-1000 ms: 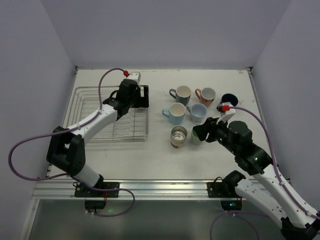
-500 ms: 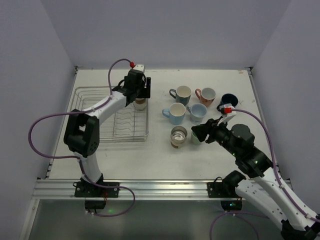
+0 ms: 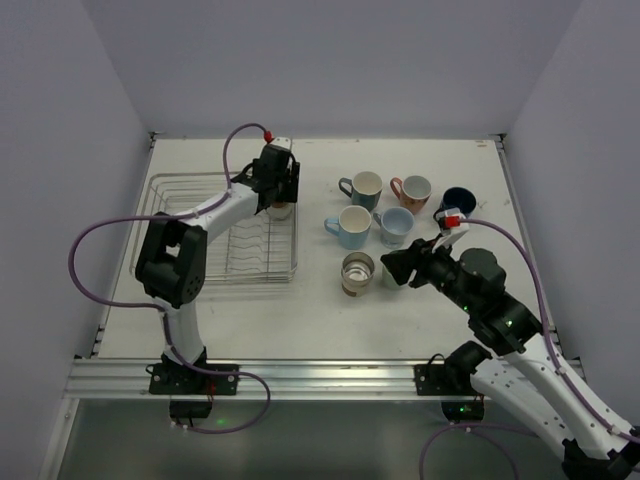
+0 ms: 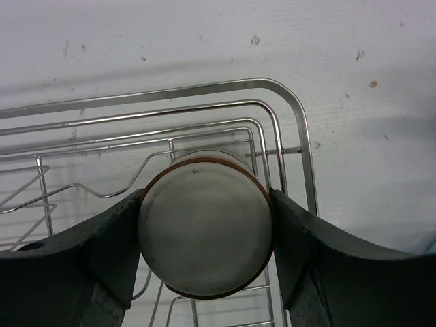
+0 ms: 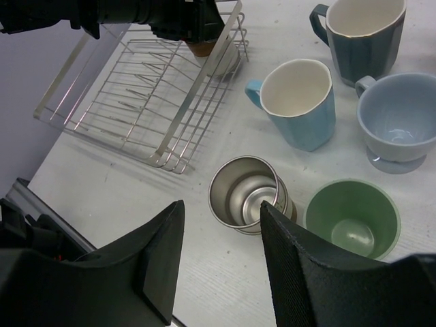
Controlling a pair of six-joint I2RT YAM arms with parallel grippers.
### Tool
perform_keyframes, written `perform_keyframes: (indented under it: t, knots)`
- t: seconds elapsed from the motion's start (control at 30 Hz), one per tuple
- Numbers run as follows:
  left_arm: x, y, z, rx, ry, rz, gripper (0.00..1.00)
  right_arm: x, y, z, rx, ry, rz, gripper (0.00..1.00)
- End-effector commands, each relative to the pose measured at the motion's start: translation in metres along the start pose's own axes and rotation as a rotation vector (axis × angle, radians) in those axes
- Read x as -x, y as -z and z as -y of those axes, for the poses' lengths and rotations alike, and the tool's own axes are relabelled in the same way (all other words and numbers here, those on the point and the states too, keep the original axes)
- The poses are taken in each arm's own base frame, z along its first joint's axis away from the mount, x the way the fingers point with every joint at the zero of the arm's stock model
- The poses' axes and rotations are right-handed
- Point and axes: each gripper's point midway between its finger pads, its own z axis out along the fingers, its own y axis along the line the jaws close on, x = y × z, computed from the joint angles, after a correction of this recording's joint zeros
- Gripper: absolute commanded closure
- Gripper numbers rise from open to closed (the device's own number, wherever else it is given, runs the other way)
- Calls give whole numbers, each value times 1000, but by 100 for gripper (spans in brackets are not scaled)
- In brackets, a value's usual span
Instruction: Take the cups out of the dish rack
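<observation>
Steel wire frames the far right corner of the dish rack (image 4: 300,129), where a beige cup (image 4: 203,218) sits upside down with the left claw (image 3: 280,200) clamped on its 2 sides. No other cup shows among the wires. 7 cups already stand on the table (image 3: 240,320) to the right, among them a steel tumbler (image 5: 245,194) and a green tumbler (image 5: 351,218). The right claw (image 5: 221,214) hovers above those 2, fingers apart, holding nothing. The unloading looks nearly finished: only this cup needs lifting out.
</observation>
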Motion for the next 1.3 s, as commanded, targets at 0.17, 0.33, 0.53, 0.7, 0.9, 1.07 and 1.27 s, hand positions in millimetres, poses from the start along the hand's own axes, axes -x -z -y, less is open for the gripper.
perform_keyframes:
  t: [0.17,0.33,0.53,0.7,0.9,1.07,1.27]
  knots:
    - [70,57,-6,-21,74,196,68,20,-2,-21,86,-32,56,32]
    - [105,132,-2,-151,167,355,71,20,-12,-53,266,-160,71,18]
    - [97,215,16,-427,269,450,73,46,-16,-91,486,-223,154,16]
    - [68,287,53,-845,435,481,75,54,-22,-107,575,-248,165,19]
    - [39,345,77,-1232,567,423,75,56,-32,-122,633,-261,172,22]
    - [28,367,92,-1348,579,394,75,54,-40,-135,651,-274,144,23]
    - [18,373,106,-1416,576,352,75,57,-43,-154,706,-264,137,33]
